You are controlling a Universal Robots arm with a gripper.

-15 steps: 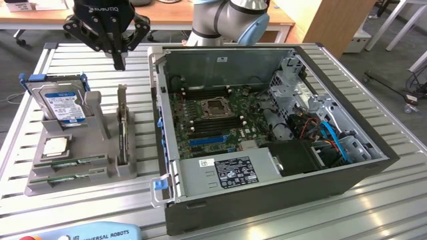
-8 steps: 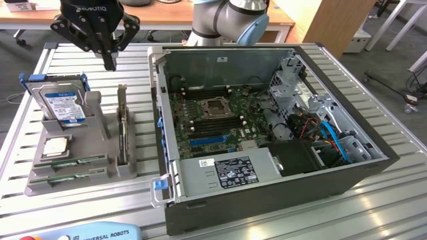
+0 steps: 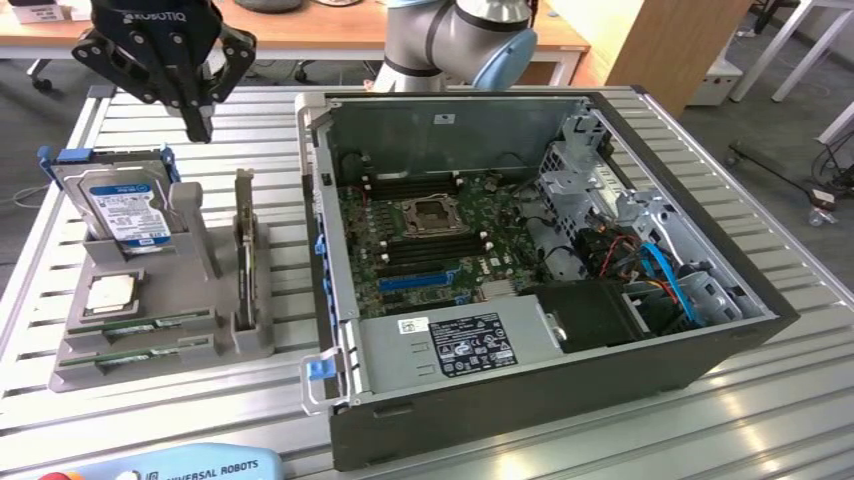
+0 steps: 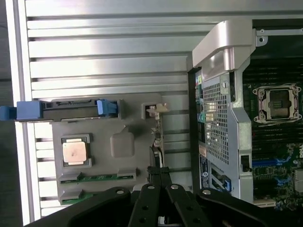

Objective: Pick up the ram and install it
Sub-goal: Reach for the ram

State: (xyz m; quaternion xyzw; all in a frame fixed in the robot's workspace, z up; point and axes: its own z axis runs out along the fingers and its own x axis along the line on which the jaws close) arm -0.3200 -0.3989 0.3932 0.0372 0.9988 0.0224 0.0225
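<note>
Tabletop [image 3: 174, 415]: ram [image 3: 144, 323] well below gripper [image 3: 200, 128]

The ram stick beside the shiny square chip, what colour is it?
Green. The ram stick shows best in the wrist view.

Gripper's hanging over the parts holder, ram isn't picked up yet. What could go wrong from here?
1. The ram lies just beside a second green stick and near the processor chip; the shut gripper might come down on the wrong part.
2. The upright expansion card stands on the same holder and could be knocked.
3. The case wall could catch the stick on its way in.
</note>
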